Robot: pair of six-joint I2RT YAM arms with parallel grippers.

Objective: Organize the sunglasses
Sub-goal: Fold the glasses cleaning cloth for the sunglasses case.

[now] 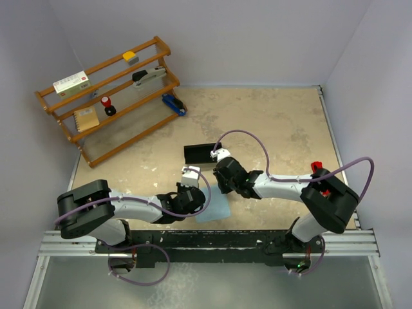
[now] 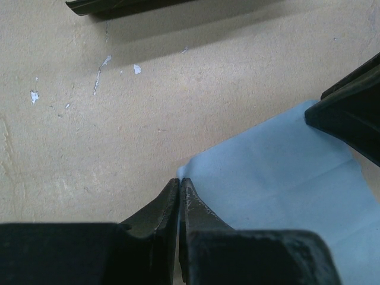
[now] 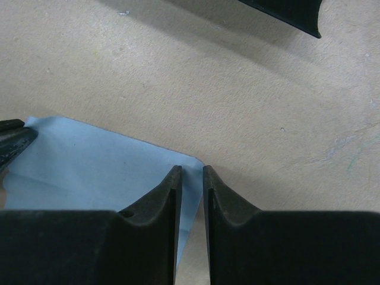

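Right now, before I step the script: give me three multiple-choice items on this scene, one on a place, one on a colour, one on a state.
1. Where does the black case lie relative to the cloth?
A. Beyond it, on the far side.
B. On top of it.
C. On its near side.

2. What colour is the cloth?
A. Red.
B. Pale blue.
C. White.

3. How does the left claw stand?
A. Wide open.
B. Shut, tips at the cloth's corner.
C. Clamped on the case.

Answers:
1 A: the top view shows the case farther out than the cloth.
2 B: both wrist views show it pale blue.
3 B: the left wrist view shows it closed with no gap.
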